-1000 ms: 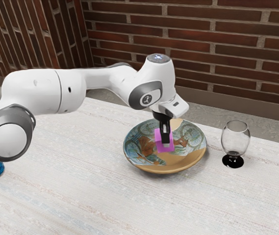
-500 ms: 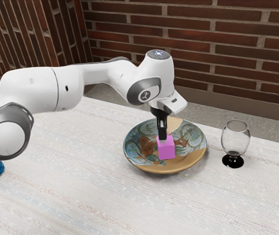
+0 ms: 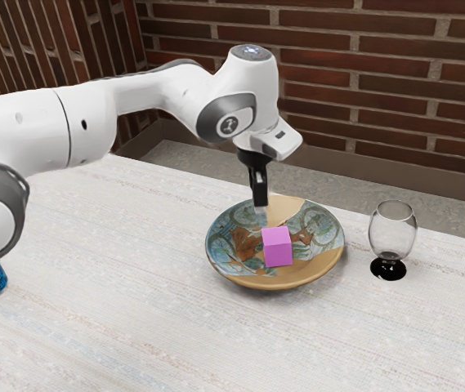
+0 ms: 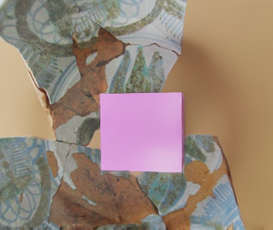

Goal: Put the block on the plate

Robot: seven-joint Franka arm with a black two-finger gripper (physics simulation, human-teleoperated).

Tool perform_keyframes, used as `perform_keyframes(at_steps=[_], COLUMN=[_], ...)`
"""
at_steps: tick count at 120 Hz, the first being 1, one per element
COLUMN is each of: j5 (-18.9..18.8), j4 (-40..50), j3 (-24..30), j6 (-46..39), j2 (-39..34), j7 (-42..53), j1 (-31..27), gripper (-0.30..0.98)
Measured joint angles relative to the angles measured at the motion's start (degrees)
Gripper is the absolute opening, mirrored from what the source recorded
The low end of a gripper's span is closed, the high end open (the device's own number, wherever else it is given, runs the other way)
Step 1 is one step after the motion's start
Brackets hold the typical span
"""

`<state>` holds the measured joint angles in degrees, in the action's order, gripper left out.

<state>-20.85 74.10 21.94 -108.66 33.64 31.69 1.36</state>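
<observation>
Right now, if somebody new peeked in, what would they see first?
Probably the bright pink block, sitting on the plate with the black gripper above it, not touching it. Next might be the plate itself, painted in blues, browns and tan, with jagged crack-like lines. Then perhaps the big white arm coming in from the exterior view's left, or the clear glass standing beside the plate on its black foot.

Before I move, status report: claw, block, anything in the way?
Claw raised, off block. Block resting in plate. Glass beside plate, not touching.
</observation>
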Motion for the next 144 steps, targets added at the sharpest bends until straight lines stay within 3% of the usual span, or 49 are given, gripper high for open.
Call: perform_keyframes(at_steps=[40,74,101,125,144], j5=[4.6,10.2,12.5,15.0,14.6], j4=[1.0,2.2,3.7,9.4,10.3], j3=[-3.1,-14.5,-21.0,-30.7,-32.3], j6=[4.1,9.3,13.2,15.1,16.9], j2=[-8.0,-14.9,-18.3,-24.0,-26.7], j7=[-1.1,-4.3,-8.7,-13.6,-16.3], j1=[0.5,3.8,4.9,3.8,-0.7], gripper=[0.69,0.69,0.69,0.69,0.69])
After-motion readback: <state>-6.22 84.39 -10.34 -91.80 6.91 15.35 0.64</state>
